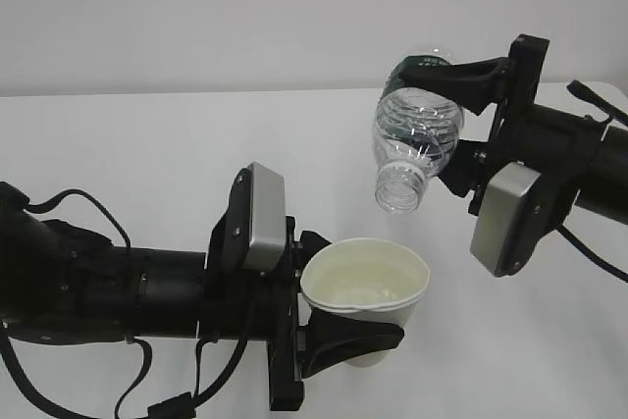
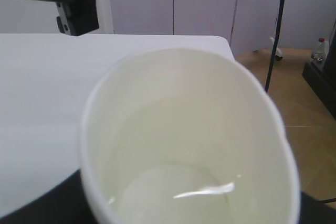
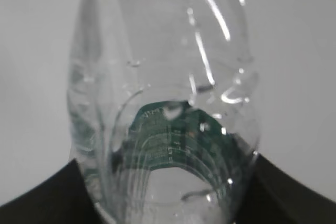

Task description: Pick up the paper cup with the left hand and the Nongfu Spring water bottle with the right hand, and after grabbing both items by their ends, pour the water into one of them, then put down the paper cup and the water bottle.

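Observation:
My left gripper (image 1: 358, 331) is shut on the lower part of the cream paper cup (image 1: 365, 287), holding it upright above the table. The cup (image 2: 184, 124) fills the left wrist view, with a shallow pool of water (image 2: 178, 192) glinting at its bottom. My right gripper (image 1: 448, 115) is shut on the Nongfu Spring water bottle (image 1: 417, 134) at its green-labelled end. The bottle is tipped mouth-down, its open neck (image 1: 400, 188) just above and to the right of the cup's rim. In the right wrist view the clear bottle (image 3: 163, 77) stands between dark fingers (image 3: 37, 203) and looks nearly drained.
The white table (image 1: 147, 164) spreads under both arms, against a pale wall. In the left wrist view the table's far right edge (image 2: 231, 45) drops to a brown floor (image 2: 304, 108), where a black cable (image 2: 275, 30) hangs.

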Controlling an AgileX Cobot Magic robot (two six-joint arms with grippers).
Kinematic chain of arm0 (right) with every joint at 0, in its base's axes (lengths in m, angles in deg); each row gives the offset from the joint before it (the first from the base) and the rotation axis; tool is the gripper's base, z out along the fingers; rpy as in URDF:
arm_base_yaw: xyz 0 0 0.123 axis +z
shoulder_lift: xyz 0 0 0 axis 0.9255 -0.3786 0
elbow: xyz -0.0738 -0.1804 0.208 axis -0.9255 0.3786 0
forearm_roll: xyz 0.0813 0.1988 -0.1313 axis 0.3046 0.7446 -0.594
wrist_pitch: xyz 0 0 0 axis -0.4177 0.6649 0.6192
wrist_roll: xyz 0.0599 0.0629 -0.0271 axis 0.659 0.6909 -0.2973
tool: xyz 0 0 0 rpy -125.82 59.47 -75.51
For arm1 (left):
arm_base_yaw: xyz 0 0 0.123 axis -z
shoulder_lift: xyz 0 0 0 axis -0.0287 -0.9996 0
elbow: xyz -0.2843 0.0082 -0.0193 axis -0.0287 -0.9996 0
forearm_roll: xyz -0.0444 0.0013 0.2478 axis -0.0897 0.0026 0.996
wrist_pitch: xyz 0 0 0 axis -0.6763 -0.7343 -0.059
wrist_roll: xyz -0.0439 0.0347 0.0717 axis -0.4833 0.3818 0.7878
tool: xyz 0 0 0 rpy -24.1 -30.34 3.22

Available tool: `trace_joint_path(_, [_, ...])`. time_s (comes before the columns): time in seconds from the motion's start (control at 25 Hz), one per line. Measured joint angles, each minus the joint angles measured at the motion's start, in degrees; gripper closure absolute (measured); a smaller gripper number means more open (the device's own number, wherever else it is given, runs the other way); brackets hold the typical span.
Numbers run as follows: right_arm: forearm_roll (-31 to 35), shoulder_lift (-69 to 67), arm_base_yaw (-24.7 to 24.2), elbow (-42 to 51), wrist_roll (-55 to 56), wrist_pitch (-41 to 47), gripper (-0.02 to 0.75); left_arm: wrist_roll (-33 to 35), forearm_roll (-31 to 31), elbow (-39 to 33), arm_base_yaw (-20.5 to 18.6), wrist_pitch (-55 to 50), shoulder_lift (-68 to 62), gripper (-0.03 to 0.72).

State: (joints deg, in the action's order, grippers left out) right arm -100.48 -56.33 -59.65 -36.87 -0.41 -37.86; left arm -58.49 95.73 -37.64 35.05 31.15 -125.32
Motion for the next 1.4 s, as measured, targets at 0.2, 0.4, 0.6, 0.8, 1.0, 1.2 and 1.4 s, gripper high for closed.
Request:
trace_joint_path(0.2, [0.00,0.00,0.00,0.00,3.50,-0.10,0.266,0.00,0.00,0.00,0.00,0.00,0.00,0.279])
trace_joint_path(0.4, [0.00,0.00,0.00,0.00,7.06,-0.10,0.266,0.00,0.00,0.00,0.00,0.00,0.00,0.279])
trace_joint_path(0.6, [0.00,0.00,0.00,0.00,9.54,-0.10,0.266,0.00,0.00,0.00,0.00,0.00,0.00,0.279])
trace_joint_path(0.8, [0.11,0.00,0.00,0.00,13.61,-0.10,0.266,0.00,0.00,0.00,0.00,0.00,0.00,0.279])
trace_joint_path(1.0, [0.21,0.00,0.00,0.00,17.26,-0.10,0.266,0.00,0.00,0.00,0.00,0.00,0.00,0.279])
trace_joint_path(1.2, [0.71,0.00,0.00,0.00,22.28,-0.10,0.266,0.00,0.00,0.00,0.00,0.00,0.00,0.279])
trace_joint_path(1.4, [2.48,0.00,0.00,0.00,25.71,-0.10,0.266,0.00,0.00,0.00,0.00,0.00,0.00,0.279])
